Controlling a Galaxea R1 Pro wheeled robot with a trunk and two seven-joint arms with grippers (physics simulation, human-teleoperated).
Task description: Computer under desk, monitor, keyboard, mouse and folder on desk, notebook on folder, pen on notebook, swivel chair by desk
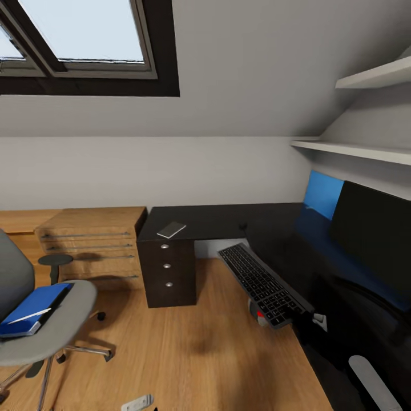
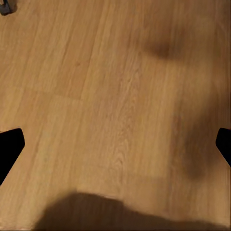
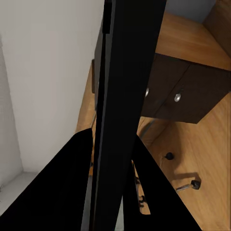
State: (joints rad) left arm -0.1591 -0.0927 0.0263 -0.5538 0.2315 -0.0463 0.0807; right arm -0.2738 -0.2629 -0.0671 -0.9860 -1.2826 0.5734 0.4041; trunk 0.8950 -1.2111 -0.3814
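The gripper clamps a thin black flat keyboard edge-on, before a dark three-knobbed drawer unit and wooden floor.

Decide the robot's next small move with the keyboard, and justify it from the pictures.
Probably carry the keyboard sideways over the desk and lower it beside the monitor. The right gripper clamps it edge-on, and in the head view it hangs past the desk's edge, above the floor.

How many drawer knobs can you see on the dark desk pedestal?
3, stacked vertically on the pedestal front: top, middle, bottom. None looks hidden.
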